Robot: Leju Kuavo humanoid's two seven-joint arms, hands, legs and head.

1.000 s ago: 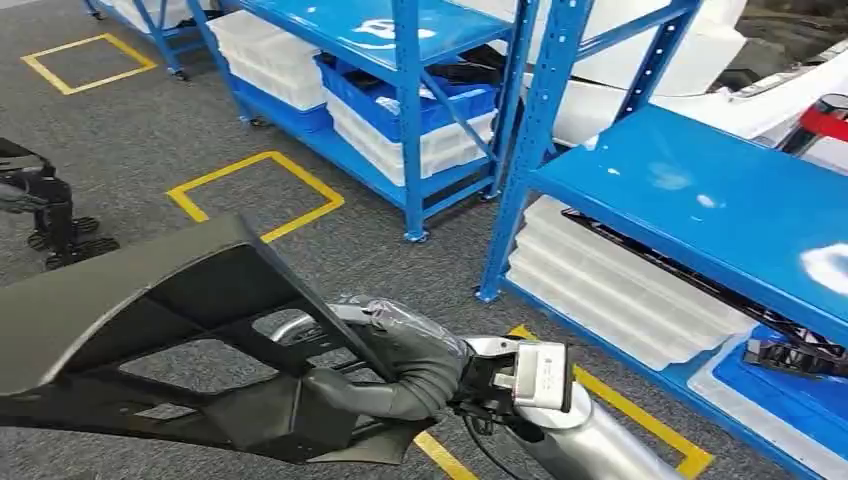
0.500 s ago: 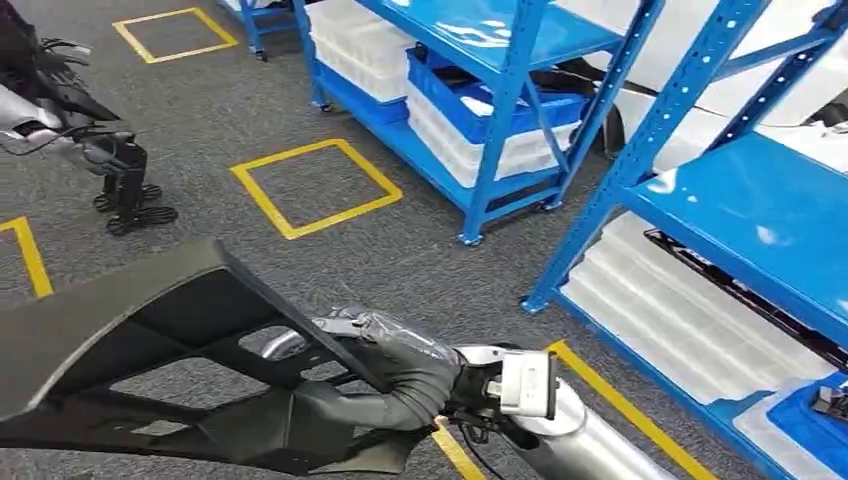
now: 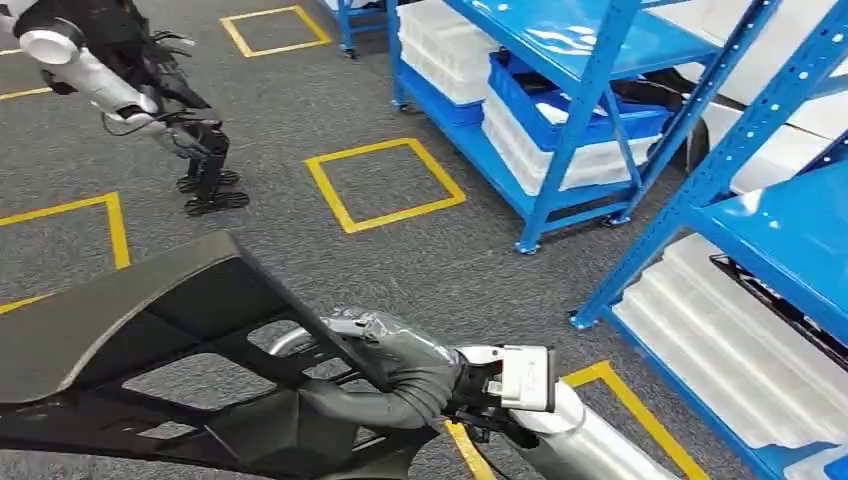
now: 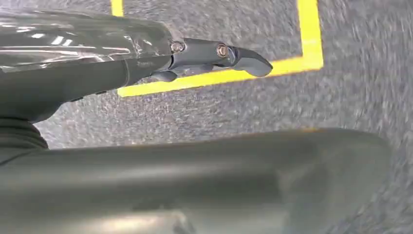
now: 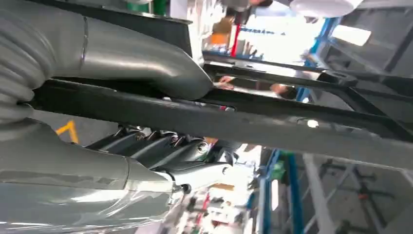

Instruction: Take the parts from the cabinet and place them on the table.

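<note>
Holding a big dark grey plastic part (image 3: 150,340), a moulded frame-like panel with open cutouts, low in the near left of the head view, out over the grey carpet floor (image 3: 300,100). Right hand (image 3: 395,370) gripping one of the panel's diagonal struts, fingers wrapped around the bar and thumb curled over it; same grip showing in the right wrist view, with the fingers (image 5: 156,146) bunched under a black bar of the part (image 5: 272,126) and the thumb lying across it. Left hand (image 4: 146,61) showing in the left wrist view with one finger (image 4: 243,61) sticking out straight over the carpet, just beside the hand's own broad smooth thumb; can't tell if it's actually gripping anything, too blurry and too much hidden. Yellow tape squares (image 3: 385,185) marking the floor ahead. Blue shelving racks (image 3: 590,110) standing to the far right, carrying white trays (image 3: 440,50) and a blue bin (image 3: 560,100). Another robot (image 3: 120,80) standing far left, arm hanging down towards the floor.
</note>
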